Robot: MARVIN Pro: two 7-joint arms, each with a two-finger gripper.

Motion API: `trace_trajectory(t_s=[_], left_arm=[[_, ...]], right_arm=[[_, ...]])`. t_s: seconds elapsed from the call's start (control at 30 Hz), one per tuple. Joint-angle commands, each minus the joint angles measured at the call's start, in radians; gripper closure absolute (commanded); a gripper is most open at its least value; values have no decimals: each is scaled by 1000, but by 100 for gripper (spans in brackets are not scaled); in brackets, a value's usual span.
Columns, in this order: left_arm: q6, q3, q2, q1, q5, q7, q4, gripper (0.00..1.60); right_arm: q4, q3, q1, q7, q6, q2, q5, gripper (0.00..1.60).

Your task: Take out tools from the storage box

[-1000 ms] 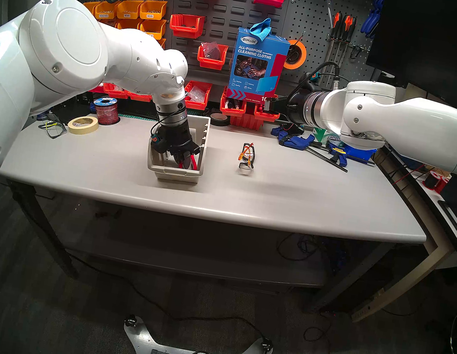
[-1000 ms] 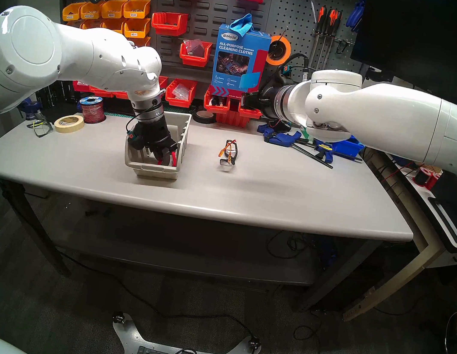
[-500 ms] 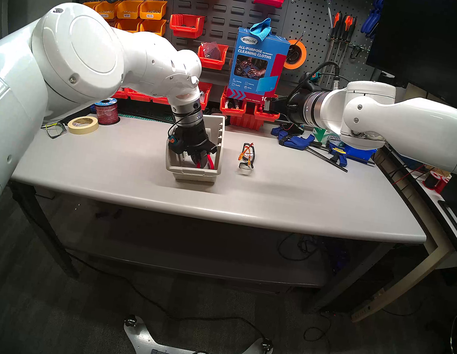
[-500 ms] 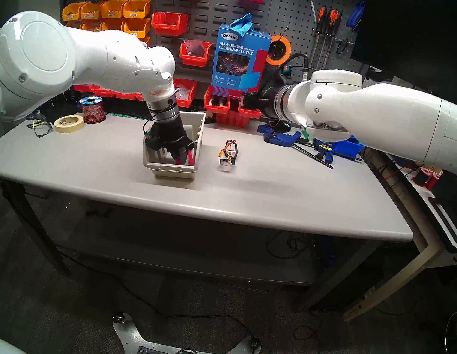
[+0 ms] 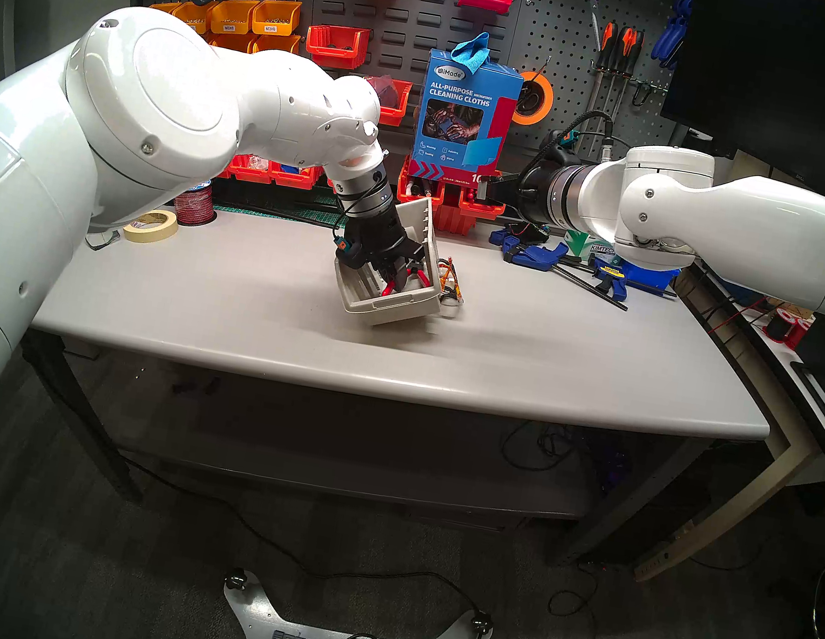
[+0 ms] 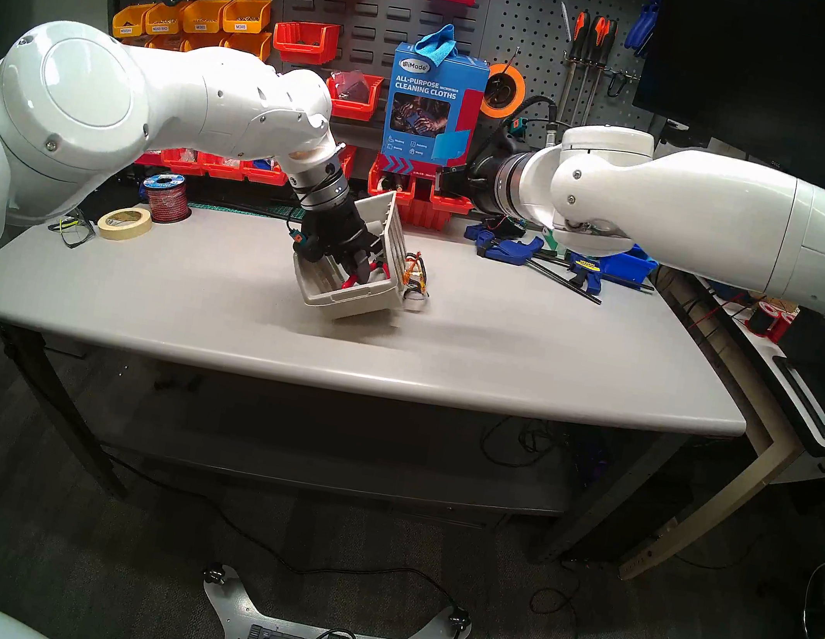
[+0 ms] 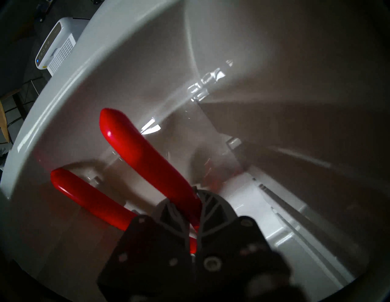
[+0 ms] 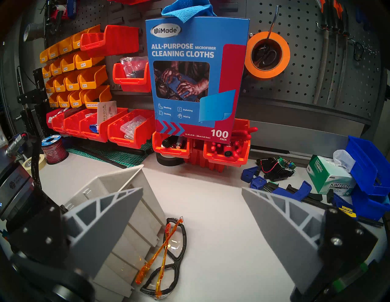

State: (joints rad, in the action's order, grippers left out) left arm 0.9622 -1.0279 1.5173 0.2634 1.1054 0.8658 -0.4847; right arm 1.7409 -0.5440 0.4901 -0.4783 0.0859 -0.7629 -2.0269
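Red-handled pliers (image 7: 135,151) inside clamped left hand (image 7: 190,238)

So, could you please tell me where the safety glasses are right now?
In the head views the safety glasses lie on the table near its middle, right beside the tilted storage box; the right wrist view shows them against its ribbed side.

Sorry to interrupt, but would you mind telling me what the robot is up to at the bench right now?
It is emptying tools out of the beige storage box. The left gripper is down inside the box, shut on the red-handled pliers, and the box is tipped up on the table, leaning toward the safety glasses, which already lie outside it, right beside its ribbed wall. The right gripper hangs open above the table, holding nothing.
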Motion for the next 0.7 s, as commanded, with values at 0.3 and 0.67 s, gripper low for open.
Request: trace_trajectory(t_s=[0.3, 0.67], left_arm=[[-2, 37, -7, 34, -20, 59, 76, 160], [-2, 75, -2, 33, -34, 50, 131, 160]], right_arm=[[-2, 15, 20, -2, -2, -1, 3, 0], [-2, 15, 19, -2, -2, -1, 3, 0]])
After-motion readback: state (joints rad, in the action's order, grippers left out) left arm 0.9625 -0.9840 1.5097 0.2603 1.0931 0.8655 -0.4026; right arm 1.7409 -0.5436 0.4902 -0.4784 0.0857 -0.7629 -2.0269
